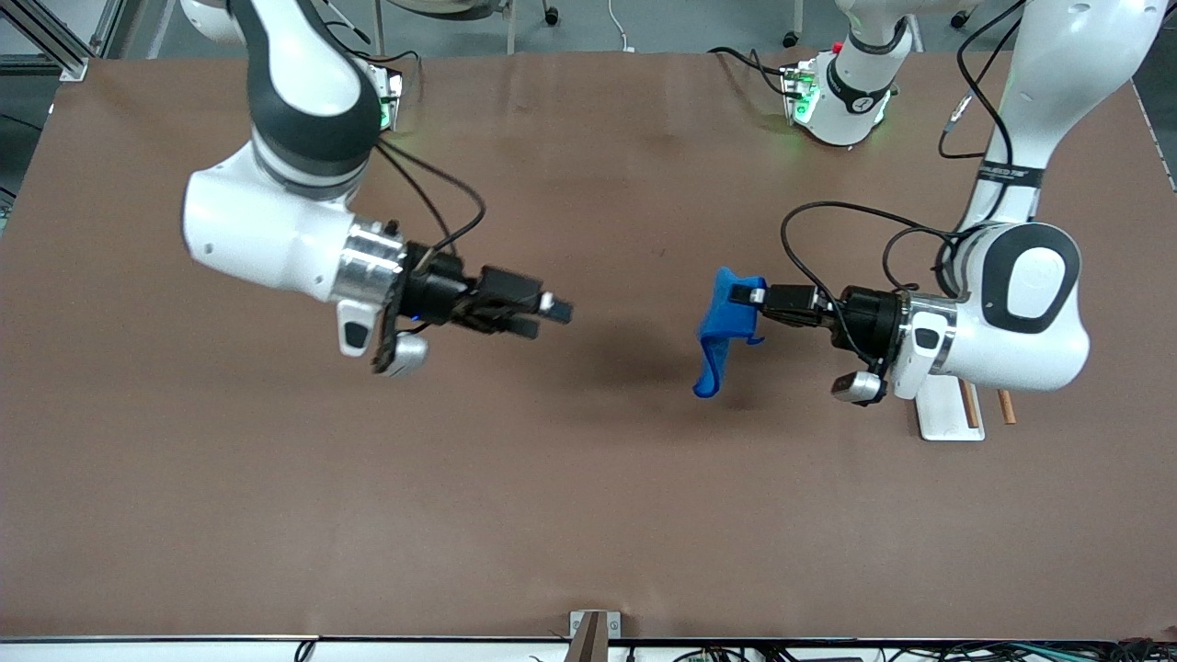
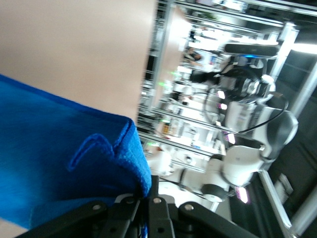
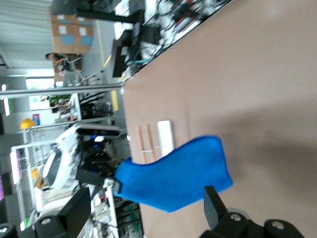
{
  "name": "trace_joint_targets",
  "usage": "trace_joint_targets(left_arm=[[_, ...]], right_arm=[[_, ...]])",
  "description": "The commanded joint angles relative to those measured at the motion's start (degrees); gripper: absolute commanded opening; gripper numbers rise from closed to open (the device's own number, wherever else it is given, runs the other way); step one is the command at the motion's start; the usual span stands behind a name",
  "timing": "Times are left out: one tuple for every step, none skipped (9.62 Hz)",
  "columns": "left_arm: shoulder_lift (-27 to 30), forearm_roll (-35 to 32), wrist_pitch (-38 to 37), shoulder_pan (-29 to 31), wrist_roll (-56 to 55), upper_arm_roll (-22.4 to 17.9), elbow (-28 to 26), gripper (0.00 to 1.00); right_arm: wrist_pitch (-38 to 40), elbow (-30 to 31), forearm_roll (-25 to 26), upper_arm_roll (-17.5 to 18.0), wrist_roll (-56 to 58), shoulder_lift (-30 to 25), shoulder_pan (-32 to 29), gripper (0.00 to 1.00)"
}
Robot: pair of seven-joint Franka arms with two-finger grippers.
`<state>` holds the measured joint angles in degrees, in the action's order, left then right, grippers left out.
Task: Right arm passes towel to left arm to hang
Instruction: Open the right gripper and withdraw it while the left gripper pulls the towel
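Observation:
The bright blue towel hangs in the air over the middle of the table, pinched at its upper edge by my left gripper, which is shut on it. In the left wrist view the towel fills the space by the closed fingers. My right gripper is open and empty, held over the table well apart from the towel, toward the right arm's end. In the right wrist view its fingers stand wide apart, with the towel farther off.
The white rack base with wooden rods stands under my left arm's wrist. It also shows in the right wrist view. Cables loop from both wrists. The brown table spreads around.

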<state>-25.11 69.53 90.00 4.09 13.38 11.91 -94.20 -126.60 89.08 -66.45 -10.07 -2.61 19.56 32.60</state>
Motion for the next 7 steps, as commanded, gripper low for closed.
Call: trace_joint_targets(left_arm=[[3.04, -13.37, 4.65, 0.30, -9.45, -0.13, -0.30, 0.00], [3.75, -22.07, 5.01, 0.30, -15.08, -0.13, 1.63, 0.00], [3.93, -28.07, 5.01, 0.39, -22.97, -0.13, 3.56, 0.00], [4.02, -35.00, 4.93, 0.48, -27.74, -0.05, 4.54, 0.00], [4.19, -40.99, 4.75, 0.57, -29.88, -0.13, 4.72, 0.00], [4.46, -46.53, 4.84, 1.00, -33.38, -0.13, 4.72, 0.00], [4.37, -52.77, 4.92, 1.96, -35.16, -0.13, 4.64, 0.00]], right_arm=[[0.56, 5.57, 8.13, 0.14, 0.77, -3.65, -4.53, 1.00], [2.48, 6.45, 14.27, 0.14, 0.59, -4.43, -7.17, 1.00], [3.89, 7.68, 21.73, 0.05, 0.51, -5.57, -10.42, 1.00], [5.99, 8.47, 28.33, -0.04, 0.33, -6.89, -13.06, 1.00], [9.67, 8.39, 33.79, -0.30, 0.16, -7.86, -16.22, 1.00], [12.66, 8.31, 39.85, -0.39, 0.15, -8.91, -19.64, 1.00], [14.95, 7.87, 47.04, -0.39, 0.15, -9.88, -22.11, 1.00]])
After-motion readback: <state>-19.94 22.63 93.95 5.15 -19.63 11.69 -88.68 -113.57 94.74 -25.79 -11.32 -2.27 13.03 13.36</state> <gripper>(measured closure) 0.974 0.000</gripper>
